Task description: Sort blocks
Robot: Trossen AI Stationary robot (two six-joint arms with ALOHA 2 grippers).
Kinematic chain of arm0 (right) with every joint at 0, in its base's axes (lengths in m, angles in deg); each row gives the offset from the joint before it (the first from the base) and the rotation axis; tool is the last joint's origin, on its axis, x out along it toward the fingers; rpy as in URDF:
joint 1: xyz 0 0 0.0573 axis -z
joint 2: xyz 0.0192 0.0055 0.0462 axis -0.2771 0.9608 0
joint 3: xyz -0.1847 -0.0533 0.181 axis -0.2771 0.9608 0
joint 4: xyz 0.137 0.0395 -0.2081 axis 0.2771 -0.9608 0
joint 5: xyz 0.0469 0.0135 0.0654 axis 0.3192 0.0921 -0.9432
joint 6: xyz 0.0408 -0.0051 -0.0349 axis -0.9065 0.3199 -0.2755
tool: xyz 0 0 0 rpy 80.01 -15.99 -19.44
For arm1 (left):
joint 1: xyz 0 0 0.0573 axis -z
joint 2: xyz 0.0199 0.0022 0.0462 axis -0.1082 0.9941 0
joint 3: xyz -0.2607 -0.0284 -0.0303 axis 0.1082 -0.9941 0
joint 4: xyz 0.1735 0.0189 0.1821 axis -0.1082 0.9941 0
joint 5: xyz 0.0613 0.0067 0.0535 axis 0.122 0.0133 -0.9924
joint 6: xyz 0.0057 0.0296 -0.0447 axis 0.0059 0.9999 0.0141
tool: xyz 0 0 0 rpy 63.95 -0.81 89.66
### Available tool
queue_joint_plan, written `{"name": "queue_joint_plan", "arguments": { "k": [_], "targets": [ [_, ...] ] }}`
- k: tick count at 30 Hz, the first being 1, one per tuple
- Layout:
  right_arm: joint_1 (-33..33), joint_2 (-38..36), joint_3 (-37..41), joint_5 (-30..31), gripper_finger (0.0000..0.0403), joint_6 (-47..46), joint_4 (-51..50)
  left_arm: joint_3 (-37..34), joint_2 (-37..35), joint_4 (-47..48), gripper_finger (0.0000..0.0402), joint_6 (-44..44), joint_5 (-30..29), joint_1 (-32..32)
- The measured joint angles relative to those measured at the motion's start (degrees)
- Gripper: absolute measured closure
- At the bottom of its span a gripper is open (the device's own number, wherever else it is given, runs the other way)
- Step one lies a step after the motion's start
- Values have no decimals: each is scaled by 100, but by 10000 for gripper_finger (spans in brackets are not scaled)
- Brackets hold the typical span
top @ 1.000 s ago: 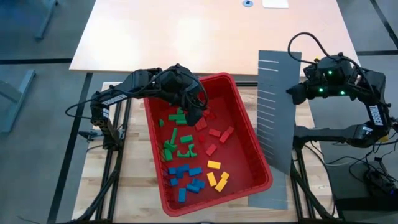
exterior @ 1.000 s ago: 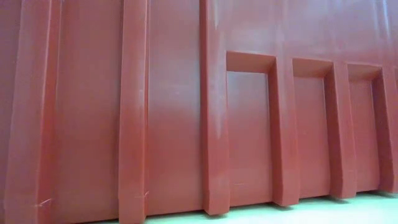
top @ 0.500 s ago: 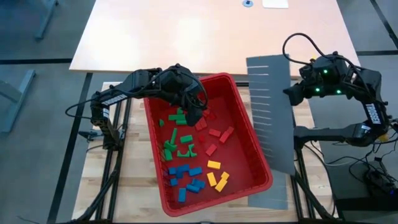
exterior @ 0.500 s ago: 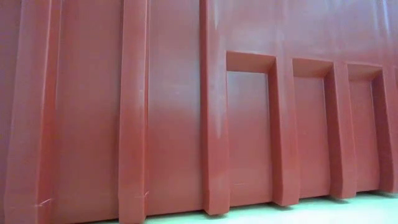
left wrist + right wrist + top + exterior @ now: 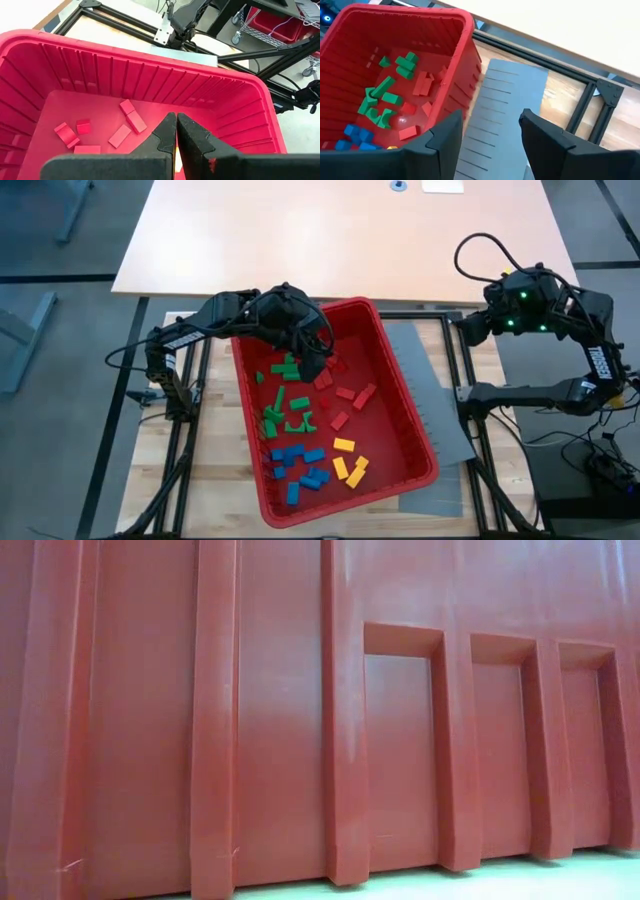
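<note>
Now that the grey slotted panel [image 5: 420, 395] lies flat on the table beside the red bin [image 5: 405, 395] instead of being held up by our right tool as it was a sec ago, we read our right tool [image 5: 487, 135] as free: fingers wide, nothing held, above the panel. Our left tool [image 5: 176, 131] sits inside the bin w/ fingers nearly closed, empty. Blocks [image 5: 300, 425] lie in the bin, grouped by colour: green, red, blue, yellow. Sorting looks nearly done.

Light wooden table [image 5: 160, 470], red bin [image 5: 415, 442] on it, grey slotted panel [image 5: 420, 370] flat alongside
</note>
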Motion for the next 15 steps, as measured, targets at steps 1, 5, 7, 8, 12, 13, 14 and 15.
{"name": "queue_joint_plan", "arguments": {
  "k": [1,5,7,8,12,13,14,15],
  "targets": [
    [0,4,0,-1,228,0,1,0,0,2,402,0,0,0],
    [1,88,0,-197,231,0,12,0,0,17,402,21,0,0],
    [0,177,0,-439,240,39,15,0,0,117,402,87,2,0],
    [-2,238,0,-570,247,68,17,0,0,248,402,138,3,2],
    [-55,501,40,-952,295,289,24,-77,-7,882,402,330,6,13],
    [-78,575,50,-955,312,339,24,-128,-9,1030,402,355,7,13],
    [-104,652,55,-956,331,374,24,-182,-9,1189,402,398,7,22],
    [-116,731,57,-957,352,402,26,-242,-9,1330,402,434,8,35]
  ]
}}
